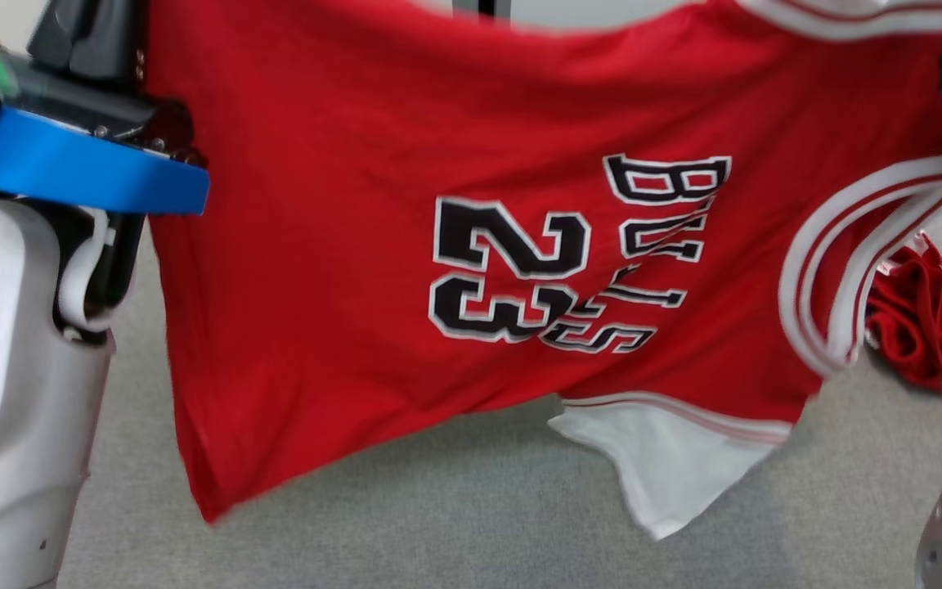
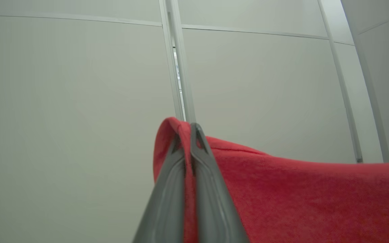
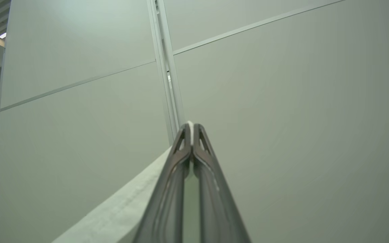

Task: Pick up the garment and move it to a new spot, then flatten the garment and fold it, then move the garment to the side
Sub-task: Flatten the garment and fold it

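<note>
Hanging over the table, the jersey [image 1: 340, 245] may slip, as right gripper [image 3: 190, 127] pinches only trim, left gripper [image 2: 188, 128] cloth.

My head camera is looking forward and down from close range, taking in the red jersey [image 1: 373, 270] spread wide across its view above a grey surface [image 1: 438, 523]. My left wrist camera is peering up along my left hand [image 2: 187, 131], very near the jersey's red edge. My right wrist camera is aiming up along my right hand [image 3: 191, 130]. Both wrist cameras are sharing the pale panelled wall [image 2: 79, 84]; the head and left wrist cameras are sharing the jersey.
</note>
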